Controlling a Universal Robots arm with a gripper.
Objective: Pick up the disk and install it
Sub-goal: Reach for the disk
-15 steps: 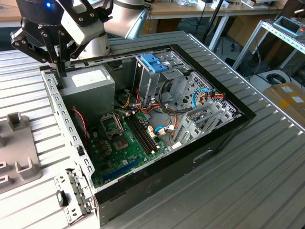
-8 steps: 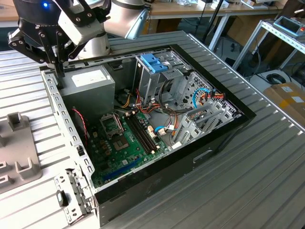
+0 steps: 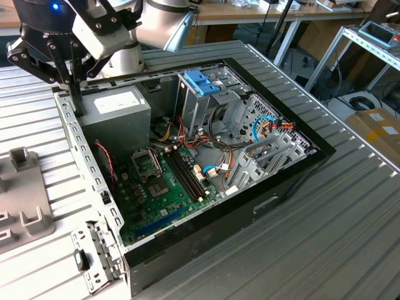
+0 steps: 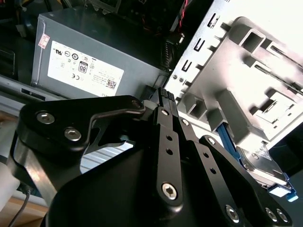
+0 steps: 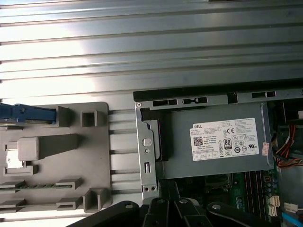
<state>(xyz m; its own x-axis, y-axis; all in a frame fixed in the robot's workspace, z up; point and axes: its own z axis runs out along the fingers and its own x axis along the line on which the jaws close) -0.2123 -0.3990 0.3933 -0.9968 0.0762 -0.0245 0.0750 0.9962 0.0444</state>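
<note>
Hand (image 4: 164, 93) was narrow, fingertips together, holding nothing, above the computer case (image 3: 70, 128) corner. Disk (image 4: 258, 163) lay in grey holder (image 3: 25, 215) on desk (image 3: 350, 206), toward 7 o'clock from hand in exterior view, long axis seemingly along desk grooves.

The case (image 3: 206, 228) lies open on top, yet the power supply (image 3: 115, 115), drive cage (image 3: 195, 106) and cables (image 3: 187, 136) crowd it. The table (image 3: 350, 212) at the exterior view's right lies free.

Silver-grey arm (image 3: 159, 22) bent low, black pincer (image 4: 164, 95) pointing down (fingertips (image 4: 163, 93) pressed together)
</note>
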